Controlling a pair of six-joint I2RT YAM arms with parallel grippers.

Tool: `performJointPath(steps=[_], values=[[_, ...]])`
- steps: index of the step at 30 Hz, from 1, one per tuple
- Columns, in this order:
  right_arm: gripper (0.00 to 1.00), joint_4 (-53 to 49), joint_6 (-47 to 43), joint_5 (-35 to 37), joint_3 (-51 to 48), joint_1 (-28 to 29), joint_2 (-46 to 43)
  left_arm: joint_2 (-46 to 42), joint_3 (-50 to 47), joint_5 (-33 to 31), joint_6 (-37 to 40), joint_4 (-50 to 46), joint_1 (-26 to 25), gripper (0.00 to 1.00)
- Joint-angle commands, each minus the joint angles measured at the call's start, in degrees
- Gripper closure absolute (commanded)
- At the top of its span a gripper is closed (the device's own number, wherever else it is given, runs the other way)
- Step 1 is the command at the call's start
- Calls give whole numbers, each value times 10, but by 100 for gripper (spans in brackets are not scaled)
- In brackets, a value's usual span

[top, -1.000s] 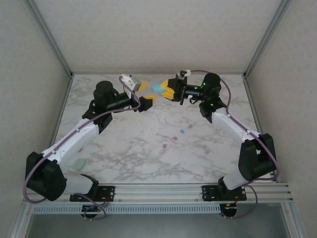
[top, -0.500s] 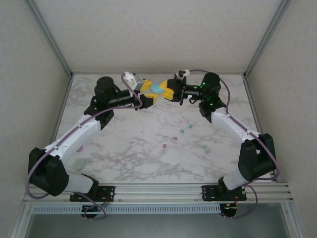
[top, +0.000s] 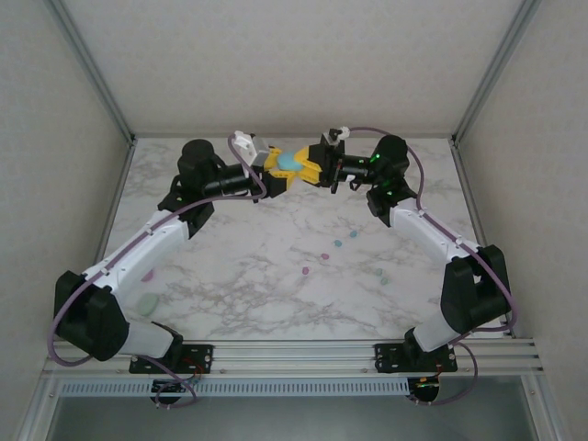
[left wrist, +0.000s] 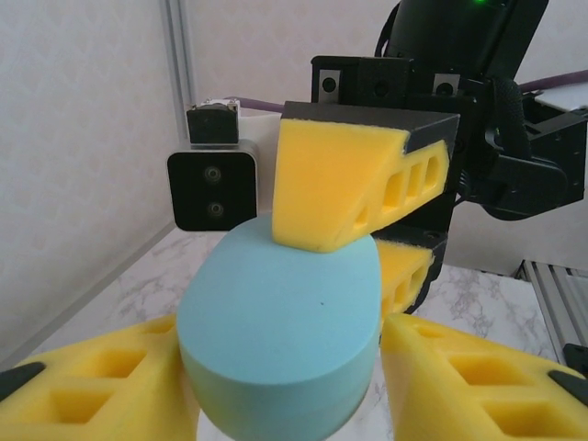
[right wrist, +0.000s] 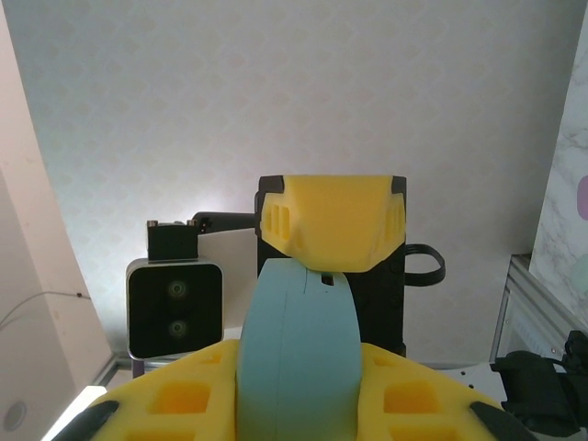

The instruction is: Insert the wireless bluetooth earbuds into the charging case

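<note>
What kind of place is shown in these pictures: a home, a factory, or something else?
Probably a small enclosed robot test cell, likely in a laboratory. Two robot arms are bolted to a metal rail, aluminium posts frame plain wall panels, and the marble-patterned table carries a few tiny earbuds.

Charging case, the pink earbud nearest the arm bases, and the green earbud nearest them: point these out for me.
charging case (left wrist: 276,294), left wrist view, on its broad flat teal face.
pink earbud (top: 304,272), top view, on its middle.
green earbud (top: 385,280), top view, on its middle.
</note>
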Motion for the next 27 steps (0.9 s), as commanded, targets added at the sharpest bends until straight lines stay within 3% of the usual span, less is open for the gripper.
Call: performJointPath(steps=[1,7,13,27], values=[[88,33,9,-8,12,5,6,6,21,11,-11,17,-9,54],[88,35,10,-6,7,7,5,7,22,9,-11,16,-10,58],[88,42,12,-5,6,6,7,11,25,11,-17,19,-13,52],[89,67,21,-5,3,6,20,19,34,18,-31,29,-13,53]])
